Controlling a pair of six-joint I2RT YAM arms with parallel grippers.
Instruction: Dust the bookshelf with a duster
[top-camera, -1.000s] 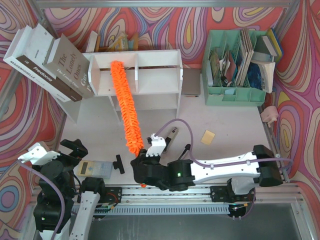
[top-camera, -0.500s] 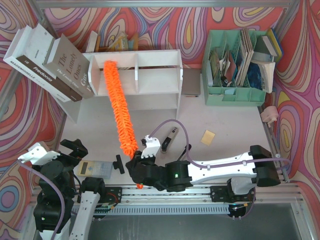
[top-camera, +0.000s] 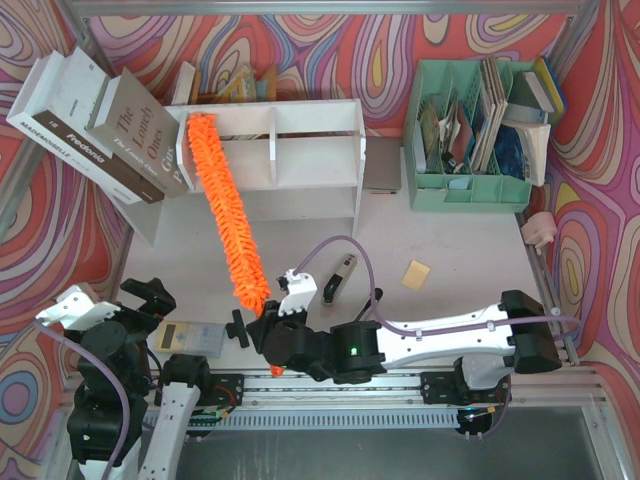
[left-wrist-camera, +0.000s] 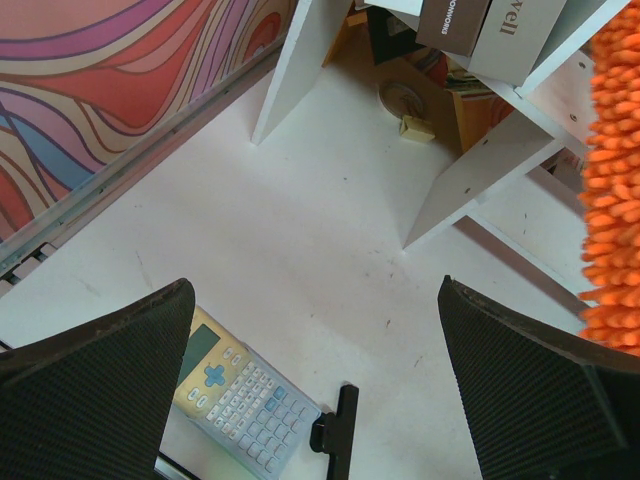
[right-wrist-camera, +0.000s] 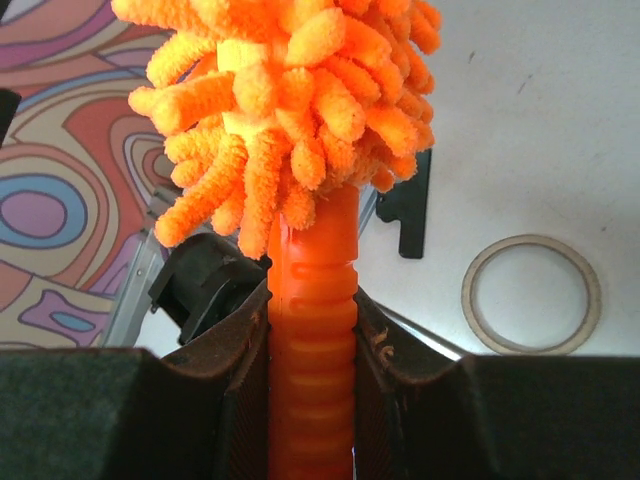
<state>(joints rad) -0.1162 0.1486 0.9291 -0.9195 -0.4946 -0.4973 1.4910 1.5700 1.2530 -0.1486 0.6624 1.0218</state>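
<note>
Right wrist view: my right pincer (right-wrist-camera: 312, 335) pinches the duster (right-wrist-camera: 290, 110) by its handle; I should sweep its tip lightly along the bookshelf (top-camera: 300, 165), left end.

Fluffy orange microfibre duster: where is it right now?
Top view, left of centre: handle clamped in the right gripper, fluffy orange duster slanting up-left, tip at the left end of the white wooden bookshelf, beside the leaning grey books.
</note>
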